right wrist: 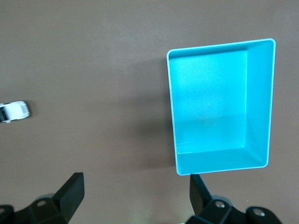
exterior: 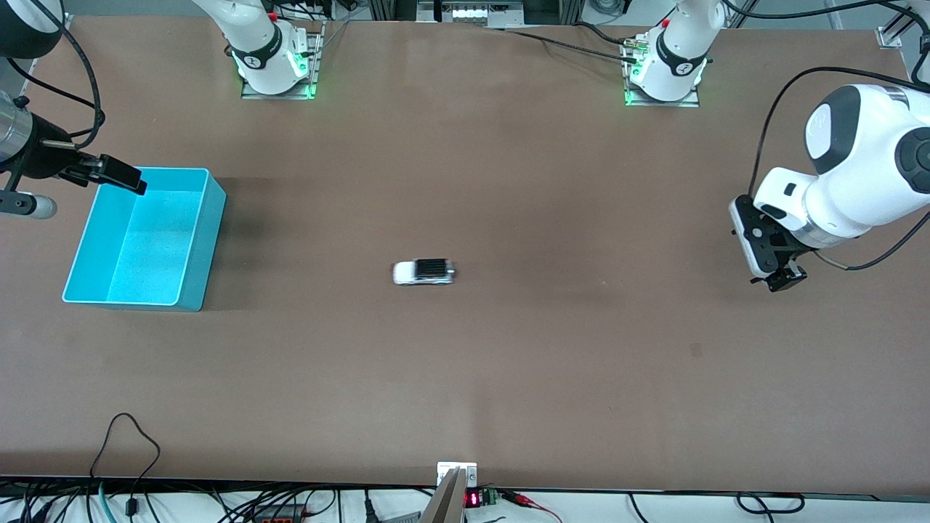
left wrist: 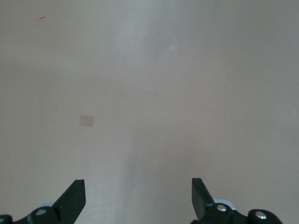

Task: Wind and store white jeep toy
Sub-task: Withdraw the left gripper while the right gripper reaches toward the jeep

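The white jeep toy (exterior: 424,272), small and boxy with a black roof panel, stands on its wheels near the middle of the table; in the right wrist view the jeep toy (right wrist: 14,111) shows only at the edge. My right gripper (exterior: 120,174) hangs open and empty in the air by the rim of the turquoise bin (exterior: 211,247), its fingers wide apart (right wrist: 135,186). Over bare table at the left arm's end, my left gripper (exterior: 781,280) is open too, with nothing between its fingers (left wrist: 138,191).
The turquoise bin (right wrist: 219,165) is empty and stands toward the right arm's end of the table. A small tape patch (left wrist: 86,120) lies on the table under the left gripper. Cables (exterior: 131,436) run along the table edge nearest the front camera.
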### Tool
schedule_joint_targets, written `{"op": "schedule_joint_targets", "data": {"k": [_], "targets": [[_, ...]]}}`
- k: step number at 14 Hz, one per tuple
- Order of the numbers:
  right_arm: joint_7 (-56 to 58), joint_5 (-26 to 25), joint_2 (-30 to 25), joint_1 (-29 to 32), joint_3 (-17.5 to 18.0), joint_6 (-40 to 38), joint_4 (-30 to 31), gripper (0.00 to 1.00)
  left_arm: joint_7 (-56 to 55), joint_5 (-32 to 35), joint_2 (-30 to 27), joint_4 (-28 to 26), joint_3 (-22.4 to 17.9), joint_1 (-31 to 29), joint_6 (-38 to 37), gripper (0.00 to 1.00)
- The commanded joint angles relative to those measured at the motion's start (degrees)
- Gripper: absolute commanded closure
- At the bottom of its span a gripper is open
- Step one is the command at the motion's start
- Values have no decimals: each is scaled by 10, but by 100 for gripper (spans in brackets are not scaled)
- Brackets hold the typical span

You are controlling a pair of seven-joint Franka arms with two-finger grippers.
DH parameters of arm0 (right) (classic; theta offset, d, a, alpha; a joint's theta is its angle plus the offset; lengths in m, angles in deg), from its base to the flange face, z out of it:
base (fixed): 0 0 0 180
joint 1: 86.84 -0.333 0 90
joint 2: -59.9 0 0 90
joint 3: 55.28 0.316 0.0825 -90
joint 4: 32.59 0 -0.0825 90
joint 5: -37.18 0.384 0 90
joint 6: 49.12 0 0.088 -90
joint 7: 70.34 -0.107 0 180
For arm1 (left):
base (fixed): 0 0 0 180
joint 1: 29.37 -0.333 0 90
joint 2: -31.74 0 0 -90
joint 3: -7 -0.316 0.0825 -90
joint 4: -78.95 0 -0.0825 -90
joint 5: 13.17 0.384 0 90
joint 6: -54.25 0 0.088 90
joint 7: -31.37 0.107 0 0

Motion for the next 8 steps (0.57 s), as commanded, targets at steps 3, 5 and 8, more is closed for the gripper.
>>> {"op": "schedule_joint_targets", "data": {"k": [3, 5, 8], "targets": [[9, -2, 3, 2, 0, 1, -4, 0, -142, -12, 11, 44, -9, 10, -13, 0], [10, 0, 7, 2, 0, 1, -5, 0, -212, -12, 11, 52, -9, 11, -12, 0], [10, 1, 12, 3, 0, 1, -5, 0, -338, -12, 10, 57, -11, 19, -13, 0]]}}
